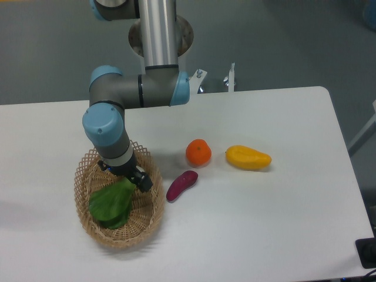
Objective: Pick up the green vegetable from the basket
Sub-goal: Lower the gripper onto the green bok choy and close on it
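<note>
The green vegetable (110,204) lies in the tan wicker basket (100,232) at the left of the table, its broad leaves toward the front left. My gripper (126,178) is down inside the basket, right over the vegetable's pale stem end, which it hides. One dark finger (143,181) shows on the right of the stem. The arm's wrist blocks the view of the fingertips, but they are open, not closed on the stem.
A purple sweet potato (181,185) lies just right of the basket. An orange (198,152) and a yellow mango (248,157) sit further right. The arm's base stands at the table's back edge.
</note>
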Action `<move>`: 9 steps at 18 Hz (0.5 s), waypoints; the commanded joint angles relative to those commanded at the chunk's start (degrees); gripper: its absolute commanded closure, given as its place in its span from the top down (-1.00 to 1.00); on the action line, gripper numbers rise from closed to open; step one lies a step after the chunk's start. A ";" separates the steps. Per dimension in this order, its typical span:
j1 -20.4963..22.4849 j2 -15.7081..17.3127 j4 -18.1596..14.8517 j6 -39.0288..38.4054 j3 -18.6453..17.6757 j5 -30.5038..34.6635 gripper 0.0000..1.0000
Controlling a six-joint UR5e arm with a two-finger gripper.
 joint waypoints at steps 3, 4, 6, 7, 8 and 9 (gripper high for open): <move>-0.09 0.09 0.80 0.44 0.26 -0.17 0.23; -0.09 0.26 0.80 0.53 0.44 -0.26 -0.23; -0.09 0.35 0.71 0.53 0.61 -0.26 -0.34; -0.09 0.44 0.71 0.53 0.70 -0.26 -0.37; -0.09 0.53 0.71 0.53 0.70 -0.26 -0.40; -0.09 0.53 0.71 0.53 0.70 -0.26 -0.46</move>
